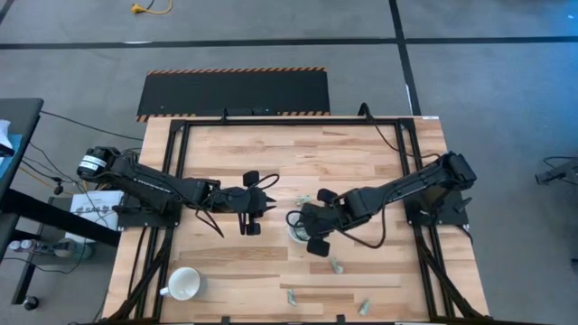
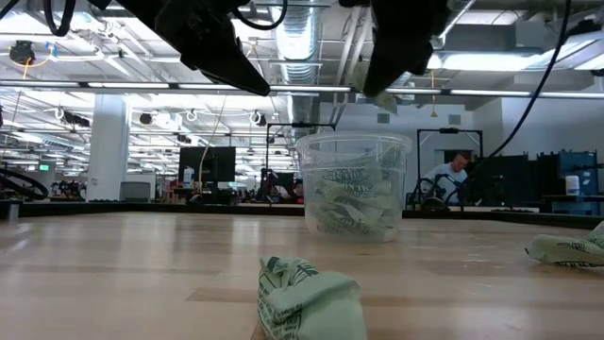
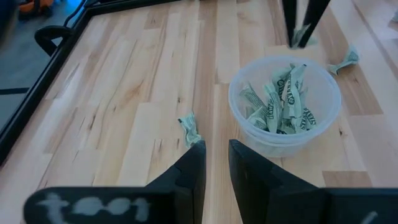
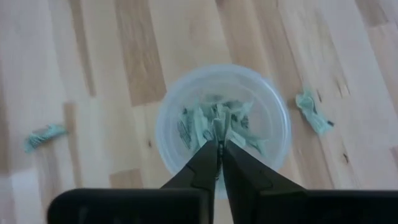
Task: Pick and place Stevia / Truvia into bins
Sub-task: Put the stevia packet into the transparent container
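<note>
The clear plastic cup stands upright on the wooden table with several pale green Stevia sachets inside. My right gripper hangs above the cup's mouth, pointing steeply down, shut on one sachet. My left gripper hovers to the cup's left, its fingers a narrow gap apart with nothing between them. Loose sachets lie flat on the table: one just ahead of the left fingers, one beyond the cup, and others nearer the front edge. My right gripper pinches a single sachet at the free ends of its two fingers. The fingers come from above, slanting steeply down. The sachet hangs below the tips, clear of the table and above the cup's rim.
A white handled mug stands at the table's near left. Sachets lie near the front edge. A black frame runs round the table. A person sits in the room beyond.
</note>
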Controlling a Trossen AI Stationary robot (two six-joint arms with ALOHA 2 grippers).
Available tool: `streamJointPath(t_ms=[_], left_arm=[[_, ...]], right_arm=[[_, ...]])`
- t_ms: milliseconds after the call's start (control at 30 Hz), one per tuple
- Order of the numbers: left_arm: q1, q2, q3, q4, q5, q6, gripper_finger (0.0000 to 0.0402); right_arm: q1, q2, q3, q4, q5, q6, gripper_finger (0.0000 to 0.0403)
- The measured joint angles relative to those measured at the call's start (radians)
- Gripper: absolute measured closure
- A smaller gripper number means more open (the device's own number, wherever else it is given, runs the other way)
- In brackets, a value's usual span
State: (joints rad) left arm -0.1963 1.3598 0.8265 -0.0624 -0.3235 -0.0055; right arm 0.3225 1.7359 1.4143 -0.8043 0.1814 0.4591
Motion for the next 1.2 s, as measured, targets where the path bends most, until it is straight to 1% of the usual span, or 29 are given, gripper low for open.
streamJointPath(t_ms=[267,367,433,533,700,767,833,967,1100,1200], left_arm=[[0.000,0.000,0.000,0.000,-0.004,0.000,0.0343],[0.000,0.000,0.000,0.001,-0.004,0.000,0.0343],[0.000,0.000,0.000,0.000,-0.004,0.001,0.0343],[0.000,0.000,0.000,0.000,-0.004,0.001,0.0343],[0.000,0.000,0.000,0.001,-0.004,0.001,0.0343],[0.000,0.000,0.000,0.000,-0.004,0.000,0.0343],[0.000,0.000,0.000,0.001,-0.004,0.000,0.0343],[0.000,0.000,0.000,0.004,-0.004,-0.002,0.0343],[0.000,0.000,0.000,0.004,-0.004,-0.003,0.0343],[0.000,0.000,0.000,0.004,-0.007,-0.003,0.0343]], right_arm=[[-0.005,0.014,-0.002,0.005,-0.003,-0.025,0.0320],[-0.010,0.013,-0.001,-0.001,-0.005,-0.025,0.0306],[-0.003,0.002,-0.002,-0.029,-0.026,-0.015,0.0302],[0.035,-0.017,0.000,-0.096,-0.049,0.091,0.0301],[0.169,-0.016,-0.001,-0.260,-0.055,0.386,0.0302],[0.226,-0.014,-0.017,-0.269,-0.055,0.502,0.0303],[0.277,-0.012,-0.043,-0.262,-0.056,0.578,0.0303],[0.349,-0.012,-0.065,-0.252,-0.028,0.592,0.0303],[0.370,-0.012,-0.065,-0.180,0.055,0.641,0.0303],[0.371,-0.012,-0.065,-0.097,0.056,0.640,0.0303]])
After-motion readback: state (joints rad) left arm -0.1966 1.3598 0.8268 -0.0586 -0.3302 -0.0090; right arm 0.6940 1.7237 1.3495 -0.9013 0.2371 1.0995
